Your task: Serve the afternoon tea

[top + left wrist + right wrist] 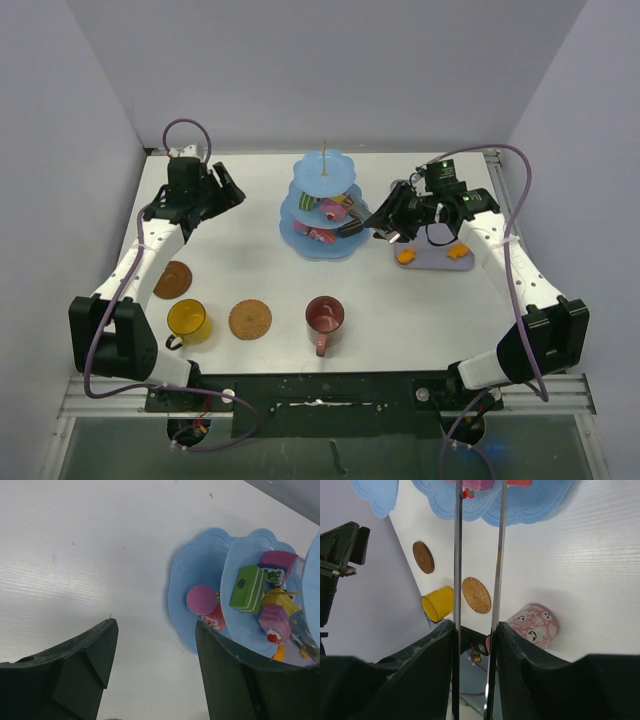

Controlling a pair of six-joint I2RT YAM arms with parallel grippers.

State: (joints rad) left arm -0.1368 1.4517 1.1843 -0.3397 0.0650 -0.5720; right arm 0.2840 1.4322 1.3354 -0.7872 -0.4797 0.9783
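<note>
Right wrist: tongs (457,555) in right gripper (476,626)

The top external camera looks down from behind the arm bases over the whole table (400,300). Each wrist camera peers closely past its own fingers. Beyond the left fingers (85,665) lies the three-tier stand (195,570). Beyond the right fingers (420,665), along the metal tongs (457,580), is the same stand (540,505).

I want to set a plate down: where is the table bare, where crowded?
Bare: far left, between left gripper and stand; near right, between dark-red mug and right arm. Crowded: right gripper with tongs between stand and tray; yellow mug and coasters near left.
</note>
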